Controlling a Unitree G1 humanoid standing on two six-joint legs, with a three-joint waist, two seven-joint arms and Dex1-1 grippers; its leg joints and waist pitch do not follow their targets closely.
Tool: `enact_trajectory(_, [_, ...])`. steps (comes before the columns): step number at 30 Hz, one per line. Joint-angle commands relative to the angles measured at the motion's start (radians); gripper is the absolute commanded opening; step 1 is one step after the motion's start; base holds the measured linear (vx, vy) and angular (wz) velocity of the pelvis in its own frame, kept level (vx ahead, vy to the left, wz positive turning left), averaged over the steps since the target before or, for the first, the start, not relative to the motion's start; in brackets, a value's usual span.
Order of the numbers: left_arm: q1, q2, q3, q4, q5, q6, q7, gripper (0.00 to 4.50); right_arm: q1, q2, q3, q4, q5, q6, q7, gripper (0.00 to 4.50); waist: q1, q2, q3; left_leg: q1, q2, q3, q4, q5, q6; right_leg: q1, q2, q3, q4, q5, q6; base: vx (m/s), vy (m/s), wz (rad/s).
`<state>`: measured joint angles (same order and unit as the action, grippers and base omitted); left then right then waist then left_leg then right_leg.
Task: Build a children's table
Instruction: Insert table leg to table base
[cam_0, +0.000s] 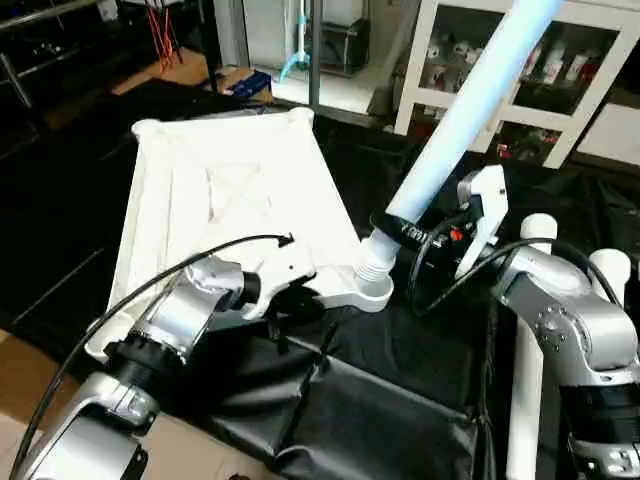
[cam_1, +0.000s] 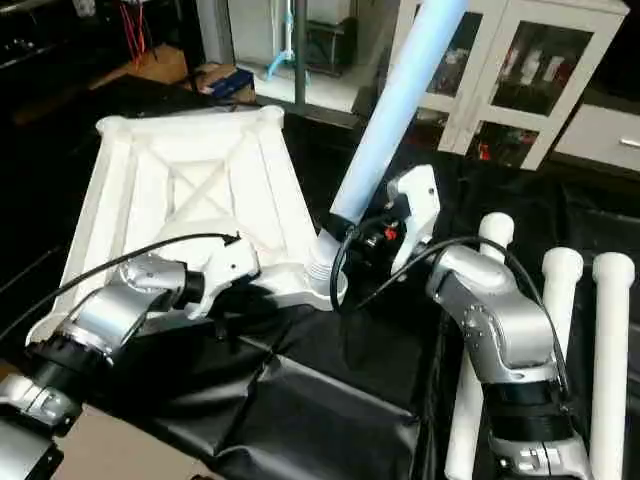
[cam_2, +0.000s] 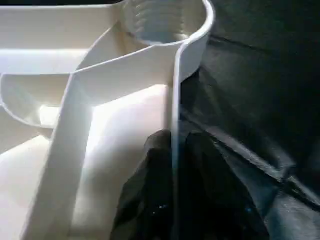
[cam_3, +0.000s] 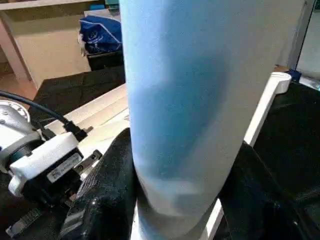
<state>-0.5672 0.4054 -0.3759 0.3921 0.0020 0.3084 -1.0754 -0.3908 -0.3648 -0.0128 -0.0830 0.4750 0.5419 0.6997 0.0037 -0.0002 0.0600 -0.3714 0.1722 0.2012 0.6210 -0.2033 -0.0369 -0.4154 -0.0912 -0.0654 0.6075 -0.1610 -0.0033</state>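
The tabletop (cam_0: 225, 190) is lying underside up on the black cloth (cam_0: 380, 400), and the left gripper (cam_2: 175, 165) is pinching its rim by the near corner socket (cam_0: 370, 285). The right gripper (cam_3: 175, 190) is clamping the leg (cam_0: 470, 105), which is leaning in that socket (seated how far, I cannot tell). If the lean is persisting, the threads are likely jamming. 3 spare legs (cam_1: 560, 330) are lying close beside the right forearm, crowding its swing; the cabinet (cam_0: 560, 70) is standing well behind.

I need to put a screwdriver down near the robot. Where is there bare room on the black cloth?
Free: the black cloth in front, between the white ribbed plastic tabletop and the spare white tube legs. Crowded: the near corner socket, where both grippers meet the raised white tube leg.
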Motion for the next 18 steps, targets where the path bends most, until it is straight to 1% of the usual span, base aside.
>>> enact_trajectory(1, [0.005,0.011,0.007,-0.047,-0.019,0.036,-0.026,0.96,0.000,-0.015,-0.018,-0.038,0.023,0.015,-0.004,1.80,0.002,-0.013,-0.071,0.010,0.059,-0.031,-0.087,-0.194,0.018,0.045,-0.057,0.050,-0.073,-0.311,-0.194,0.000,0.000,0.00])
enact_trajectory(2, [0.009,0.022,0.011,-0.063,-0.022,0.054,-0.034,0.97,0.007,-0.021,-0.019,-0.048,0.029,0.019,-0.004,1.80,0.001,-0.016,-0.072,0.011,0.056,-0.027,-0.083,-0.173,0.029,0.044,-0.055,0.050,-0.071,-0.267,-0.209,0.000,0.000,0.00])
enact_trajectory(5, [0.018,0.041,0.013,-0.074,-0.012,0.051,-0.037,0.97,0.016,-0.029,-0.020,-0.061,0.032,0.023,0.000,1.80,0.004,-0.014,-0.071,0.009,0.055,-0.026,-0.082,-0.154,0.042,0.046,-0.056,0.051,-0.069,-0.245,-0.217,0.000,0.000,0.00])
enact_trajectory(6, [0.030,0.053,0.022,-0.086,-0.017,0.064,-0.042,0.97,0.020,-0.034,-0.021,-0.066,0.034,0.026,0.002,1.80,0.004,-0.017,-0.072,0.010,0.056,-0.026,-0.082,-0.152,0.043,0.046,-0.055,0.050,-0.068,-0.238,-0.220,0.000,0.000,0.00])
enact_trajectory(7, [0.039,0.056,0.024,-0.098,-0.018,0.068,-0.041,0.97,0.027,-0.036,-0.022,-0.074,0.035,0.026,0.003,1.80,0.006,-0.018,-0.071,0.009,0.057,-0.027,-0.083,-0.154,0.042,0.048,-0.058,0.051,-0.067,-0.242,-0.222,0.000,0.000,0.00])
enact_trajectory(8, [0.042,0.064,0.029,-0.102,-0.009,0.067,-0.026,0.97,0.027,-0.037,-0.023,-0.073,0.032,0.029,0.006,1.80,0.005,-0.021,-0.069,0.009,0.057,-0.026,-0.083,-0.163,0.040,0.046,-0.057,0.050,-0.069,-0.258,-0.219,0.000,0.000,0.00])
enact_trajectory(10, [0.050,0.068,0.038,-0.116,-0.013,0.082,-0.016,0.97,0.032,-0.037,-0.024,-0.077,0.030,0.030,0.007,1.80,0.005,-0.020,-0.067,0.011,0.057,-0.027,-0.084,-0.182,0.032,0.044,-0.058,0.050,-0.072,-0.293,-0.212,0.000,0.000,0.00])
enact_trajectory(12, [0.062,0.077,0.043,-0.142,-0.017,0.104,-0.011,1.24,0.041,-0.037,-0.024,-0.084,0.028,0.032,0.008,1.80,0.005,-0.019,-0.065,0.012,0.058,-0.028,-0.086,-0.200,0.021,0.043,-0.058,0.050,-0.075,-0.318,-0.205,0.000,0.000,0.00])
enact_trajectory(14, [0.069,0.089,0.042,-0.166,-0.015,0.122,-0.006,1.34,0.040,-0.037,-0.019,-0.082,0.028,0.033,0.006,1.80,0.005,-0.020,-0.065,0.013,0.059,-0.030,-0.088,-0.213,0.011,0.042,-0.058,0.051,-0.075,-0.331,-0.195,0.000,0.000,0.00])
enact_trajectory(16, [0.077,0.094,0.033,-0.171,0.003,0.104,0.006,1.52,0.038,-0.038,-0.016,-0.083,0.030,0.036,0.003,1.80,0.004,-0.020,-0.065,0.013,0.057,-0.029,-0.087,-0.212,0.010,0.041,-0.056,0.051,-0.076,-0.330,-0.192,0.000,0.000,0.00])
enact_trajectory(18, [0.076,0.090,0.031,-0.161,0.009,0.093,0.015,1.58,0.034,-0.038,-0.015,-0.081,0.031,0.038,0.001,1.80,0.004,-0.021,-0.065,0.013,0.057,-0.029,-0.087,-0.208,0.010,0.042,-0.056,0.051,-0.075,-0.321,-0.192,0.000,0.000,0.00])
